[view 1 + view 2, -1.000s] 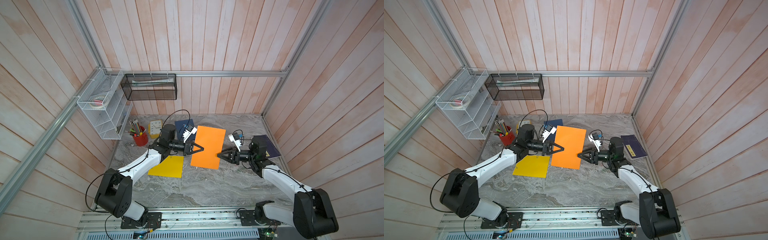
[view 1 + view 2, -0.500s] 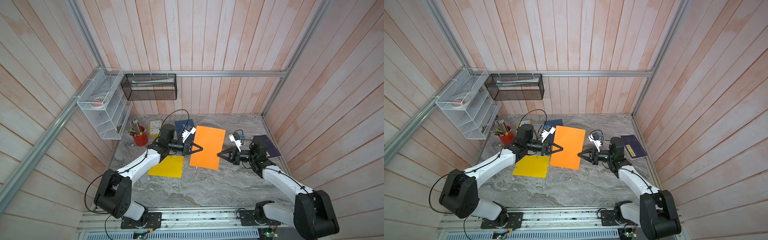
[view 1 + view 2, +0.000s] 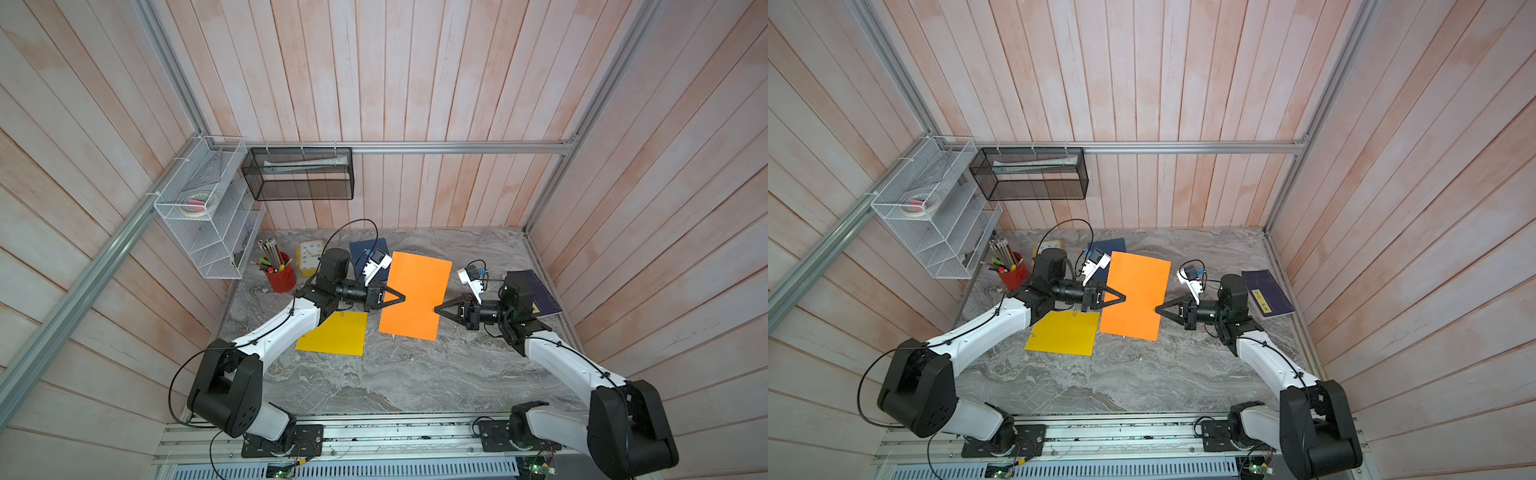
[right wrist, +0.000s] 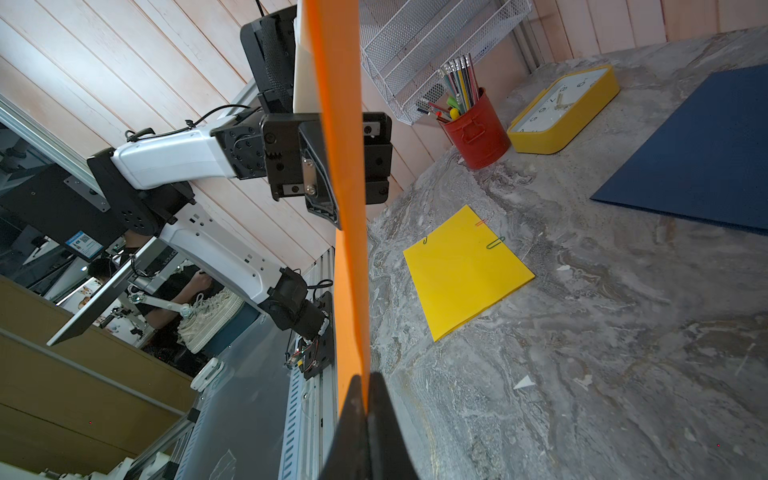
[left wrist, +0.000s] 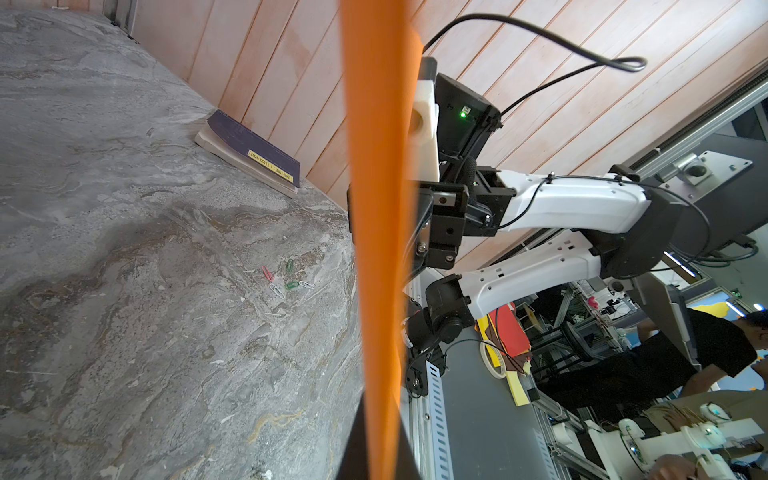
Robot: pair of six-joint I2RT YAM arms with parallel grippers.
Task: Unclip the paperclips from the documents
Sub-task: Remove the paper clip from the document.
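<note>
Jaws clamped on both sides: left gripper (image 3: 401, 297) and right gripper (image 3: 436, 309) pinch opposite long edges of the orange document (image 3: 415, 282), centre frame; a white mark on the table shows just below its lower edge, nearer the left

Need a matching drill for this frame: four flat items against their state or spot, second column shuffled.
1 orange sheet
2 yellow sheet
3 dark blue sheet
4 purple book

A near the yellow clock
B pinched by left gripper and right gripper
C yellow label on cover
D lying flat, paperclips on its edge

Pairs: 1-B, 2-D, 3-A, 4-C
</note>
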